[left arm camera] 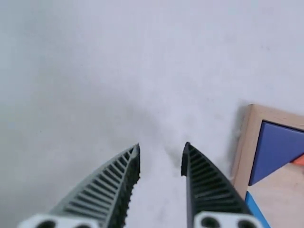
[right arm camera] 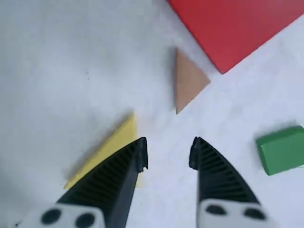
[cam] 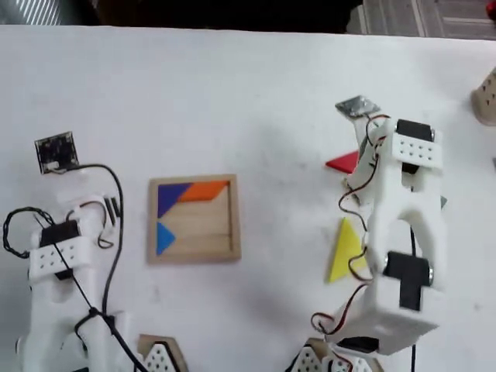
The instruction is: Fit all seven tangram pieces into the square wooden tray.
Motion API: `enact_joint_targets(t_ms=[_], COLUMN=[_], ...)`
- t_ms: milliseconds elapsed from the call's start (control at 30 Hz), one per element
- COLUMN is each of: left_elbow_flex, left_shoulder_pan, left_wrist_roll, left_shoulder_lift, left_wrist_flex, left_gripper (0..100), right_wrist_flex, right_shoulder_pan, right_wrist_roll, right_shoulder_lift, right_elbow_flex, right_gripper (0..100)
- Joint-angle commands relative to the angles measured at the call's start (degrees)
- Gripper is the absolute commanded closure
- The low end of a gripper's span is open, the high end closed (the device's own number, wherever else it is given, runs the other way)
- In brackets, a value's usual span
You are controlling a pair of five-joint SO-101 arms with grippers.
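Tray (cam: 198, 232) holds dark-blue triangle (cam: 170, 198), orange piece (cam: 206, 190) and light-blue triangle (cam: 163, 237); left gripper (left arm camera: 160, 159) and right gripper (right arm camera: 168, 153) part-open, empty.

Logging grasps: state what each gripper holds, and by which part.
Nothing is held: the left gripper and the right gripper both stand open and empty.

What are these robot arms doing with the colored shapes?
The left tool and right tool, both open and empty, are meant to fit tangram pieces into the wooden tray. Three are in: dark blue triangle, orange piece, light blue triangle. The yellow triangle, red piece, tan triangle and green piece lie on the table near the right tool.
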State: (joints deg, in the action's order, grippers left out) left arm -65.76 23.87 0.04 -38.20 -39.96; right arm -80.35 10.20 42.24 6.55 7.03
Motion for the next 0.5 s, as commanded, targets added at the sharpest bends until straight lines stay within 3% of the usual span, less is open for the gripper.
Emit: enact_joint_targets(t_ms=[0, 200, 467], left_elbow_flex=[0.44, -1.93, -2.11], left_shoulder_pan=[-1.54, -1.89, -3.30], left_wrist_roll=[0.18, 0.18, 0.18], left_shoulder_lift=[-0.13, -0.13, -0.13], left_wrist_flex=[1.49, 6.24, 6.33], left_gripper=[84, 84, 84], right_wrist_flex=[-0.04, 11.47, 28.18], right_shoulder_pan=[-3.74, -6.46, -2.24], right_wrist_roll=[-5.98, -5.45, -2.11], right_shoulder_lift=[-12.09, -15.25, -12.00], right_elbow_flex=[3.25, 15.74, 21.80], right_gripper=[86.5, 86.5, 86.5])
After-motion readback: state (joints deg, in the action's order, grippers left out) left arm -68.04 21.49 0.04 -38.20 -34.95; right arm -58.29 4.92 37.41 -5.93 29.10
